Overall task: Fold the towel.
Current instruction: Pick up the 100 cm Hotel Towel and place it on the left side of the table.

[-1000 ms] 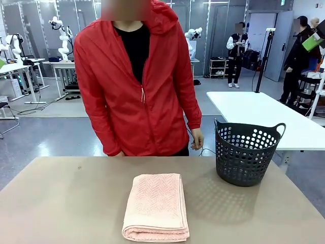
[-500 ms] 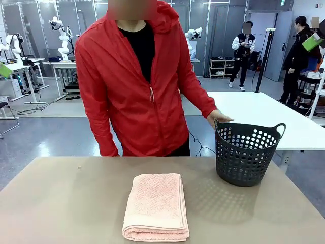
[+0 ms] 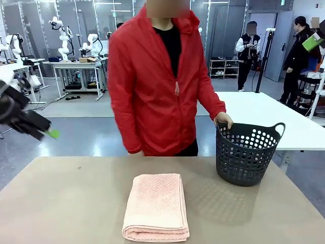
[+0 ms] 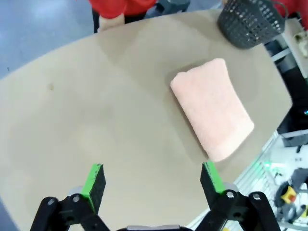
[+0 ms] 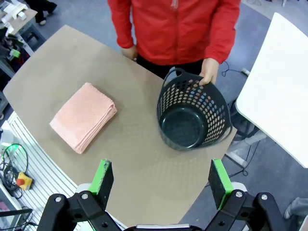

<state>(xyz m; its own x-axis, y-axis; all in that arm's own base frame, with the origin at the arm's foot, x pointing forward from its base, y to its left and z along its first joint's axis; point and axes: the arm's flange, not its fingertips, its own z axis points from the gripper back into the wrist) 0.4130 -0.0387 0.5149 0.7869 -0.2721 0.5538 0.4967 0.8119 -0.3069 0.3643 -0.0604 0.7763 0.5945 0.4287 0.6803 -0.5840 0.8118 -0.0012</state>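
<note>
The salmon-pink towel [image 3: 156, 206] lay folded into a thick rectangle on the tan table [image 3: 66, 203], near the robot's edge and about in the middle of its width. Its rounded fold faced the robot, and several stacked layers showed along one side in the right wrist view [image 5: 84, 122]. Nothing was touching it.

To the right of the towel, apart from it, a dark grey perforated basket [image 3: 246, 152] stood upright on the table, and its inside was seen from above by the right wrist camera [image 5: 192, 118]. The person in a red jacket [image 3: 157, 86] stood at the far side of the table. One hand [image 3: 224, 120] rested on the rim of the basket, next to a handle; the other hand [image 5: 129, 52] was at the far table edge.

The left gripper [image 4: 155, 179] hung high over the table with its green pads wide apart and nothing between them; in the front view it appeared blurred at the left edge [image 3: 43, 131]. The right gripper [image 5: 161, 179] was also high above the table, spread wide and holding nothing, with the basket below and ahead of it.
</note>
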